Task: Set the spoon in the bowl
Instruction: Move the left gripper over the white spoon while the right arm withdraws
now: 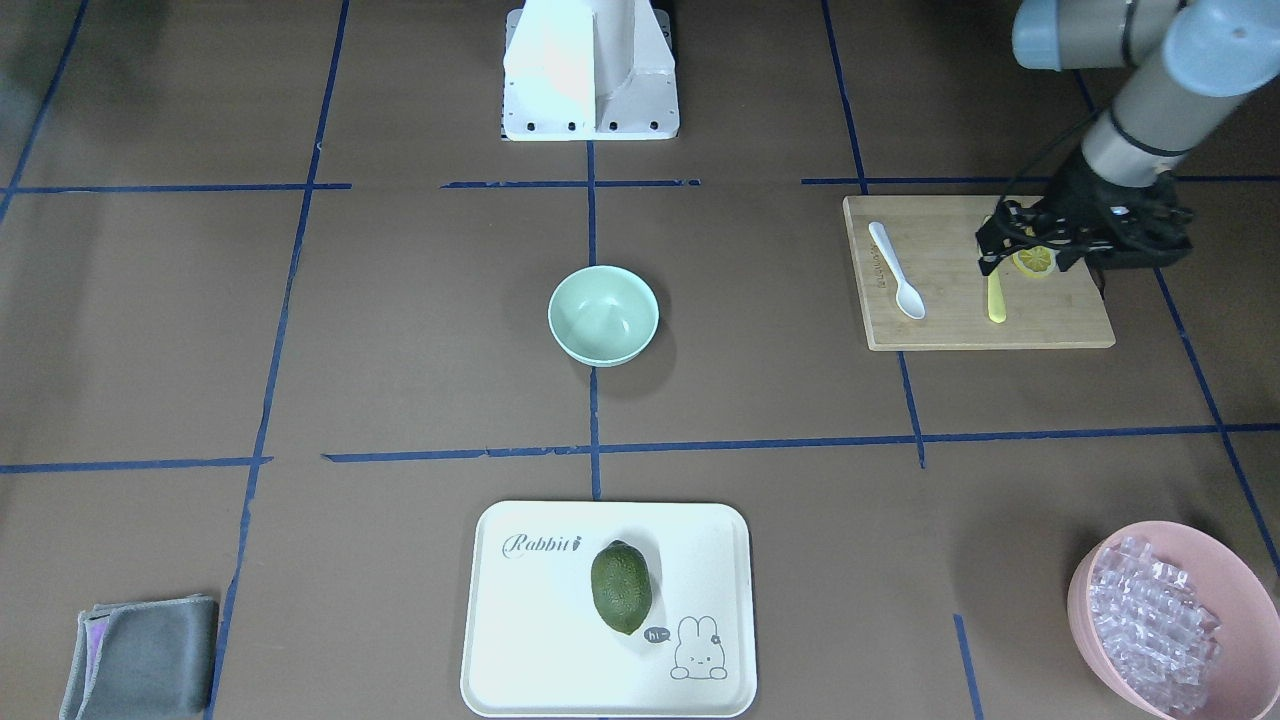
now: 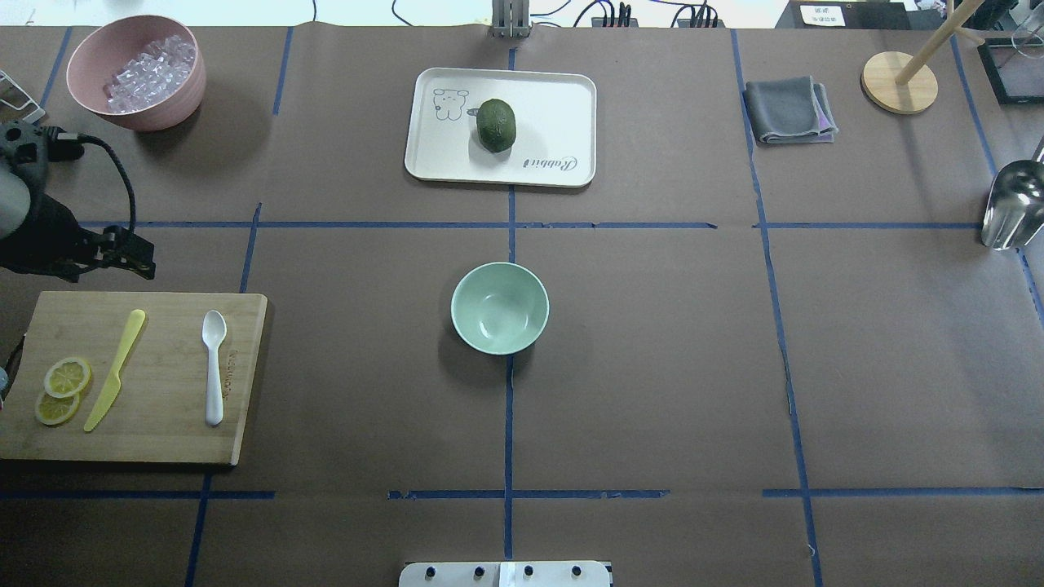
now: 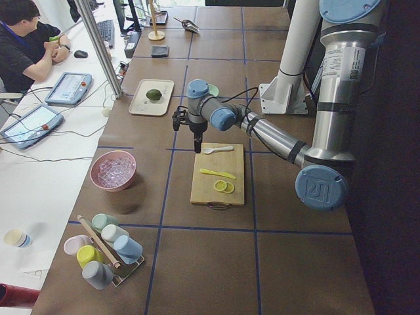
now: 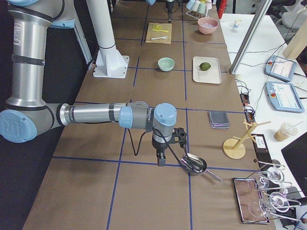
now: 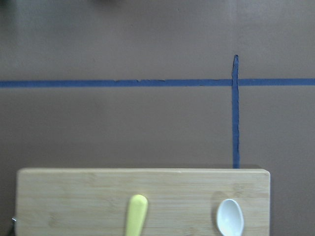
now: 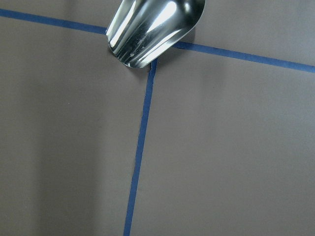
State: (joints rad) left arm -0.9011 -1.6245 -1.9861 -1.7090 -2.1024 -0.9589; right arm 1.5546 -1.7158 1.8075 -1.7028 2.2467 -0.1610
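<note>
The left tool point(image 2: 139, 257) hangs above the worktop point(image 2: 652, 367) at the far edge of a wooden cutting board point(image 2: 163, 424), touching nothing (its fingers are apart). Near it, the white spoon point(image 2: 214, 371) lies flat on the right part of the board, scoop toward the far side and handle toward the robot. Left of it lies a yellow-green knife point(image 2: 114, 371), then two lemon slices point(image 2: 67, 377) at the left end. The mint-green bowl point(image 2: 499, 308) stands at the middle of the worktop, well apart to the right of the board.

The right tool point(image 4: 161, 160) hangs at the far right (whether it is open or closed I cannot tell), just beside a shiny metal scoop point(image 4: 193, 164).
</note>
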